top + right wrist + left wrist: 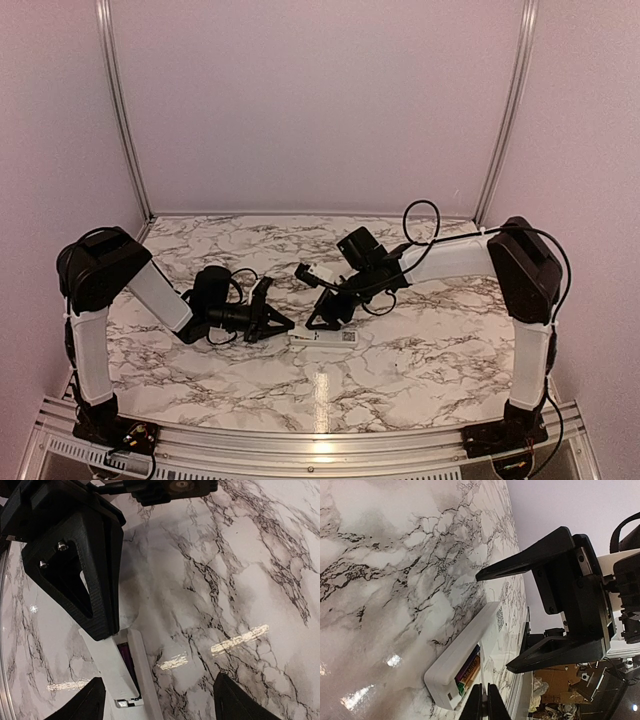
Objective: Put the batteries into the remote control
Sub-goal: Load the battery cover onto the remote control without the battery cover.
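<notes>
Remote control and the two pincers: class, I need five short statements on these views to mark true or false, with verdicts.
1. The slim white rectangular plastic remote control lies on the marble-patterned table. True.
2. The right pincer is clamped shut on the remote control. False: its fingers stand wide apart.
3. A purple-and-gold battery shows in the remote control's open recess. True.
4. The left pincer is spread wide open. False: its fingertips are almost together, by the remote control's battery end.
5. The remote control lies against the back wall. False: it lies near mid-table, between the two arms.
</notes>
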You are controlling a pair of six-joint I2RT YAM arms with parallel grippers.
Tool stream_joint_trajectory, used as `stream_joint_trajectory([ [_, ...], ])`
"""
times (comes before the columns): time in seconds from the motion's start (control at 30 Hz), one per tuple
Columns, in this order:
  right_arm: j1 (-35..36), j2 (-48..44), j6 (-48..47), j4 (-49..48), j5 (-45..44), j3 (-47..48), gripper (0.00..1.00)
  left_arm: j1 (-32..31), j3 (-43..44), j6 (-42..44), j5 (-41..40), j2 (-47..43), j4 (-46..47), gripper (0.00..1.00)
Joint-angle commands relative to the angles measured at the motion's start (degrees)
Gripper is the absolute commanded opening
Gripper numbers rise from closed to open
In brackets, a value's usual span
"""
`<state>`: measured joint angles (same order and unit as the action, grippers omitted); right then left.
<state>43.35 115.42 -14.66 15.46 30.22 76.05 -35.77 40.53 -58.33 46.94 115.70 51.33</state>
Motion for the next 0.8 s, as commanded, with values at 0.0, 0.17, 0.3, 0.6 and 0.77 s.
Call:
stream_joint_trajectory([
  [0.0, 0.8, 1.8, -0.4, 1.1, -1.6, 2.3, 0.72, 0.4, 0.8, 0.5, -0.4, 1.9, -0.1, 0.00],
  [0.17, 1.2, 2.4, -0.8, 1.6, -2.0, 2.4, 0.69, 0.6, 0.6, 0.6, -1.3, 1.9, -0.4, 0.00],
  [0.3, 1.6, 3.4, -1.2, 2.5, -3.1, 3.1, 0.67, 0.7, 0.6, 1.0, -1.4, 2.1, -0.8, 0.01],
  [0.6, 2.0, 4.9, -1.7, 3.8, -4.5, 4.0, 0.65, 1.0, 0.5, 1.9, -1.7, 2.5, -1.6, 0.06],
  [0.77, 2.2, 5.2, -2.0, 4.4, -5.0, 4.0, 0.65, 1.3, 0.4, 2.1, -2.2, 2.4, -1.9, 0.16],
])
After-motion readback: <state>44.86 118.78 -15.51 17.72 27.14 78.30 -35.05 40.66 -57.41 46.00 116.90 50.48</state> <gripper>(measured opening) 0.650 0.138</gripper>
